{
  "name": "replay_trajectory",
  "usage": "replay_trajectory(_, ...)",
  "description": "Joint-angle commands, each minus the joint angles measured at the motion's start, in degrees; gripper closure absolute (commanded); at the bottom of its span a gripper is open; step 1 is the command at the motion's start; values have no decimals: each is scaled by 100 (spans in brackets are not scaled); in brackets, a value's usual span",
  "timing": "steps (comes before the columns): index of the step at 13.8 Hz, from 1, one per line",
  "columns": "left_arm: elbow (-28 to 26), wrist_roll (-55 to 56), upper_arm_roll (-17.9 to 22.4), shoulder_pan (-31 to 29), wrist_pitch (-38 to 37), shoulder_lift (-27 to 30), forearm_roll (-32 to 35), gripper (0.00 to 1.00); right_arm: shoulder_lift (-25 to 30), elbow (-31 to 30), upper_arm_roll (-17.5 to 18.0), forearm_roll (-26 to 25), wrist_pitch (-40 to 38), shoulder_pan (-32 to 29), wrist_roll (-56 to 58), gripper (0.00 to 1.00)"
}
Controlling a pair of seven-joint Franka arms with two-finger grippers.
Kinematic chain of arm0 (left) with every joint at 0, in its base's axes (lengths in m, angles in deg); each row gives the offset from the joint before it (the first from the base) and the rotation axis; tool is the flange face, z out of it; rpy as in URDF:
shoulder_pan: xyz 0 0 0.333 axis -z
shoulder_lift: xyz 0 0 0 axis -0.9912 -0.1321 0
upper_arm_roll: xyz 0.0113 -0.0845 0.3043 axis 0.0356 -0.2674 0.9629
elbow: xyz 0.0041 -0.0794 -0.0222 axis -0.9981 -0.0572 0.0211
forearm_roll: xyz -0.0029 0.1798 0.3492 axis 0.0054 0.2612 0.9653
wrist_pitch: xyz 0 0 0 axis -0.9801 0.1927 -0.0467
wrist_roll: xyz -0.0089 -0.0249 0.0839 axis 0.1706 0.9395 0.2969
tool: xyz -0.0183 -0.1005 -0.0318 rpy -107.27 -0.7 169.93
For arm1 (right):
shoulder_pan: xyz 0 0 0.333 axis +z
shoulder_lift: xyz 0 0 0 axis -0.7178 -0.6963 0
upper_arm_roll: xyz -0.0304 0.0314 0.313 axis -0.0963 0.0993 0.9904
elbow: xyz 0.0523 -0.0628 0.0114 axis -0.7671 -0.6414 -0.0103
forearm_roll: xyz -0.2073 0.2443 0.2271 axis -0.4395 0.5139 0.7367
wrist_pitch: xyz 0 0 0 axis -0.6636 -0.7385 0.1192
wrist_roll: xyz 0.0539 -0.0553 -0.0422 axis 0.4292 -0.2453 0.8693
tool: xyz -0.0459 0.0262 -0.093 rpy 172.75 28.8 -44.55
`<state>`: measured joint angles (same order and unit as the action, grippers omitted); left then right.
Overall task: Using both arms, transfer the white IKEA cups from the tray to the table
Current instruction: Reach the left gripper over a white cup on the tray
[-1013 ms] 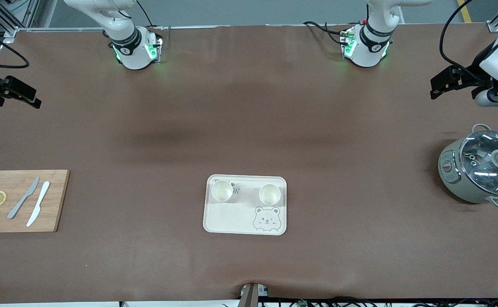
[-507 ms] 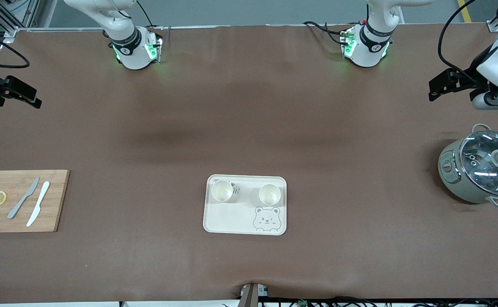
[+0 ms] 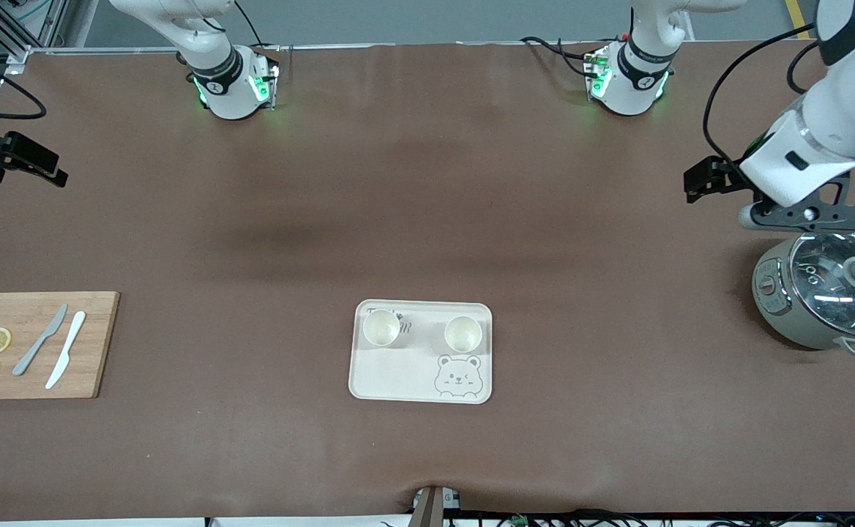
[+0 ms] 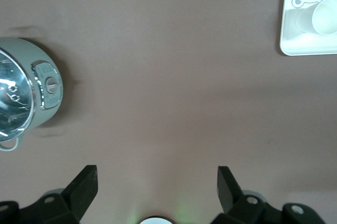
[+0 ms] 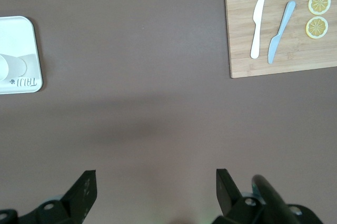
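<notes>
Nearest us, both white IKEA cups sit upright on the bear tray. Farther up, the left pincer hovers spread near the pot, and the right pincer hangs spread over the table edge.

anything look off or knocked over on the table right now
Nothing stands out. Both white cups stand upright on the bear tray; the pot keeps its lid on; knives and lemon slices lie neatly on the cutting board.
</notes>
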<state>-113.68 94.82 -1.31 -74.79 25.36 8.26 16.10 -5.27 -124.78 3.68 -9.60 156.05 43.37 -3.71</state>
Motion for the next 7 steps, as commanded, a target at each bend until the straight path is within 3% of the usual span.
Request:
replay_trajectory(1,212,367,-46,213,16,-279,4,0,-30,87,50,-55,-51,-40,40,0)
replay_trajectory(7,405,1561,-46,1057,903,-946,4,0,-30,87,50,-64,-51,-40,49,0)
